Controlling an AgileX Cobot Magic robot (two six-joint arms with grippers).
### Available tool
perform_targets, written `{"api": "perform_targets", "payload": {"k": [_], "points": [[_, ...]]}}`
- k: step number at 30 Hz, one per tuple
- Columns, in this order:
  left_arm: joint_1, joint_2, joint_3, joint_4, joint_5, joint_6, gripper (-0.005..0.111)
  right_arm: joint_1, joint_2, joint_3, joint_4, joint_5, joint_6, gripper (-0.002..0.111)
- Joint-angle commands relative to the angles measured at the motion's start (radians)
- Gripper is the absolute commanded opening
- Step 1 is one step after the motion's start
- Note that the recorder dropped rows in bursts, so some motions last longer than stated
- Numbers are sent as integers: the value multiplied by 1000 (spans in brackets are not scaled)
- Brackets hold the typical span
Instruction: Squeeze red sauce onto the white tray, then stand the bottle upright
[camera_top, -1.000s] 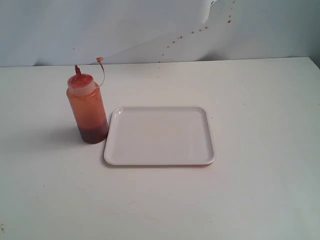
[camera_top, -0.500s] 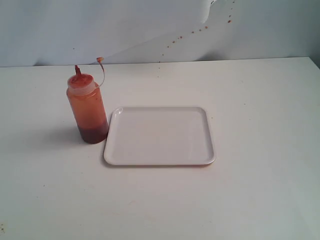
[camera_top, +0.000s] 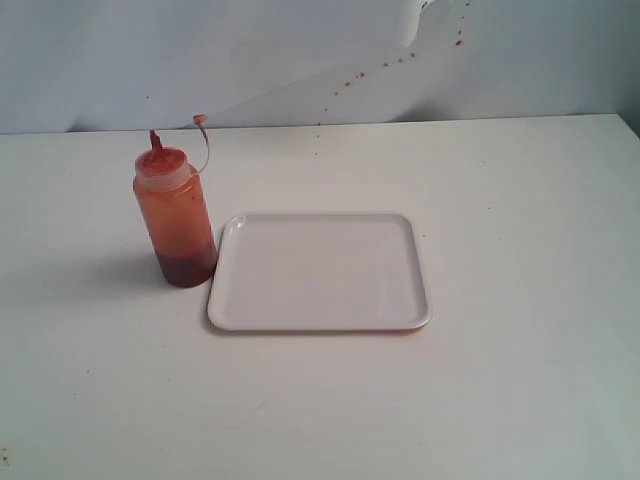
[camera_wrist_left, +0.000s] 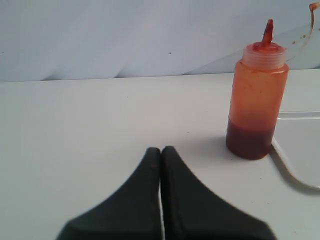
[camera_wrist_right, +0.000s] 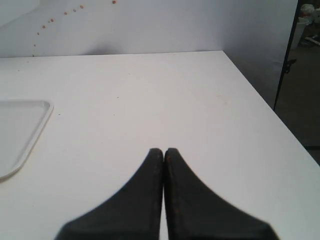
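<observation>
The bottle (camera_top: 176, 220) stands upright on the table just left of the white tray (camera_top: 320, 272), its red nozzle up and its small cap hanging on a tether. In the left wrist view the bottle (camera_wrist_left: 256, 102) stands beside the tray's corner (camera_wrist_left: 300, 150), well apart from my left gripper (camera_wrist_left: 161, 150), which is shut on nothing. My right gripper (camera_wrist_right: 163, 151) is also shut and holds nothing, with the tray's edge (camera_wrist_right: 20, 132) off to one side. No red sauce shows on the tray. Neither gripper appears in the exterior view.
The white table (camera_top: 500, 200) carries only the bottle and tray. Brownish-red specks (camera_top: 400, 58) dot the back wall. In the right wrist view the table edge (camera_wrist_right: 270, 115) drops off toward a dark floor.
</observation>
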Motion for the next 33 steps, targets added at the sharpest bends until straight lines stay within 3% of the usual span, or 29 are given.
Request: {"api": "perform_targets", "payload": {"k": [1,3,4,5,7,9,11,13,15,18,20,23,26,29,33], "points": [[5,-5,5,-8,-3,-9,0,3,-6,4,-6,-3,-2,0],[5,-5,5,60,-17,33,0,3,-6,4,-6,-3,-2,0],[5,-5,5,193,-24,81,0,3,-6,4,-6,-3,-2,0],[5,-5,5,227,-32,79,0,3,-6,4,-6,-3,-2,0],[5,-5,5,201,-121,70,0,3,-6,4,-6,-3,-2,0],[5,-5,5,59,-287,15,0,3,-6,4,-6,-3,-2,0],[5,-5,5,-129,-451,-146,0,3,-6,4,-6,-3,-2,0],[5,-5,5,-168,-541,-194,0,3,-6,4,-6,-3,-2,0],[5,-5,5,-168,-661,-300,0,3,-6,4,-6,-3,-2,0],[4,-5,5,-104,-791,-783,0,3,-6,4,-6,-3,-2,0],[4,-5,5,-33,-877,-853,0,3,-6,4,-6,-3,-2,0],[5,19,5,152,-1051,-685,0,3,-6,4,-6,-3,-2,0],[5,130,4,301,-1045,-517,0,3,-6,4,-6,-3,-2,0],[5,320,-15,224,-1040,-418,0,3,-6,4,-6,-3,-2,0],[5,702,-42,56,-1160,-279,0,3,-6,4,-6,-3,-2,0]]}}
